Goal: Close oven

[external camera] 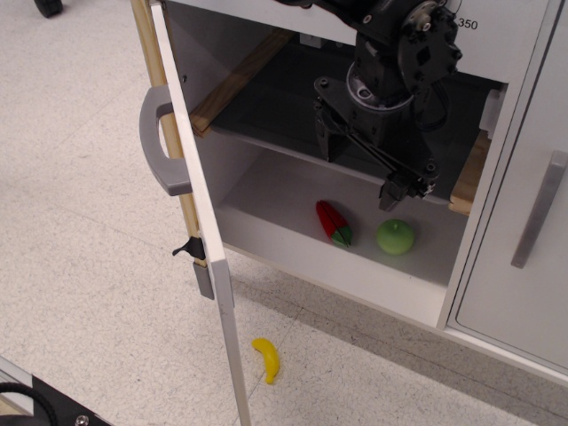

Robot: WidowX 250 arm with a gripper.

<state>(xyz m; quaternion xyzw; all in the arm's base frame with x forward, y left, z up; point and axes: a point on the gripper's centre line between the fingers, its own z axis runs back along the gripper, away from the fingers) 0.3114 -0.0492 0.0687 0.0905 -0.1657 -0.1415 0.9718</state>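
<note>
The white oven door [200, 222] stands wide open, swung out toward the camera and seen edge-on. Its wide grey bar handle [162, 142] is on the outer left face. The oven cavity [266, 98] lies open behind it, with a dark shelf above and a white lower floor [284, 200]. My black gripper [364, 164] hangs in front of the cavity, right of the door and not touching it. Its fingers [398, 188] stand apart and hold nothing. The door's window and the dial are out of view.
A red toy chili pepper and a green toy apple [395, 237] lie on the cavity's lower floor. A yellow toy banana [266, 358] lies on the floor by the door's bottom edge. A narrow white cabinet door with a slim grey handle [538, 209] is at the right.
</note>
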